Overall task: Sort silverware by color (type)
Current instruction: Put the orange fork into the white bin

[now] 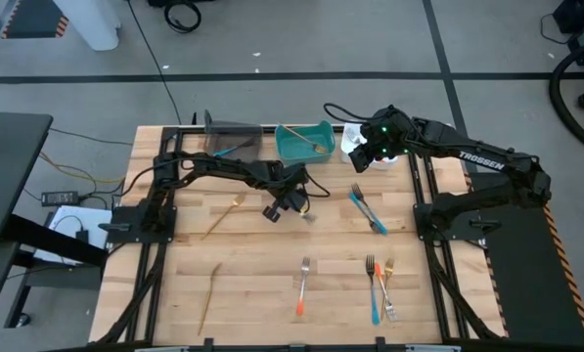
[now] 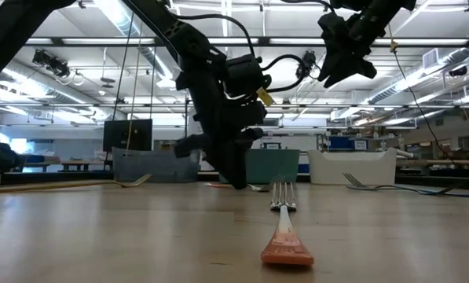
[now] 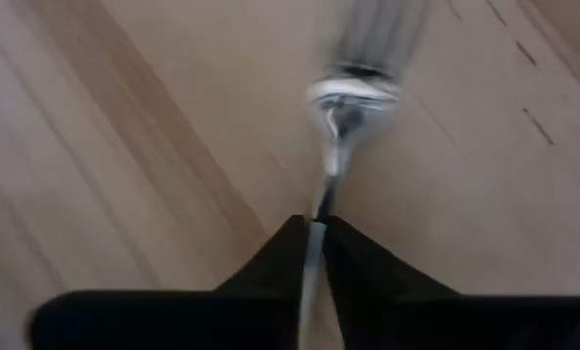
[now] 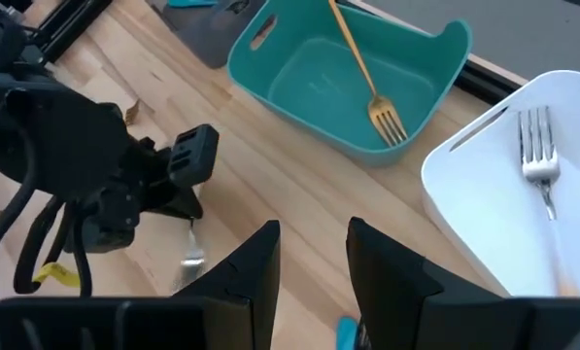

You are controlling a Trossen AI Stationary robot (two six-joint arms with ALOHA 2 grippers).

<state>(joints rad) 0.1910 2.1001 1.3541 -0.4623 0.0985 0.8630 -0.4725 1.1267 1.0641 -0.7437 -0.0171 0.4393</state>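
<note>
My left gripper (image 1: pixel 299 210) is low over the middle of the table, shut on a slim silver utensil (image 3: pixel 340 107). Its metal head points away from the fingers, close above the wood. My right gripper (image 1: pixel 362 161) is open and empty, high above the table beside the white bin (image 1: pixel 354 147). On the table lie a gold fork (image 1: pixel 223 215), a gold utensil (image 1: pixel 208 298), an orange-handled fork (image 1: pixel 302 286), two blue-handled forks (image 1: pixel 367 207) and three forks together (image 1: pixel 380 286). A gold fork (image 4: pixel 367 73) lies in the teal bin (image 4: pixel 270 73). A fork (image 4: pixel 537 156) lies in the white bin. My left gripper pinches the utensil's thin metal shaft (image 3: pixel 319 209) between its two fingers, just behind the head. The fingers slant down toward the table and stand across the utensil. The rest of the utensil runs back between the fingers. I cannot tell whether the head (image 3: pixel 353 92) touches the wood.
A grey bin (image 1: pixel 231 137), the teal bin and the white bin stand in a row along the table's far edge. Bare wood shows between the left gripper and the forks near the front edge. The orange-handled fork (image 2: pixel 285 228) lies close to the low camera.
</note>
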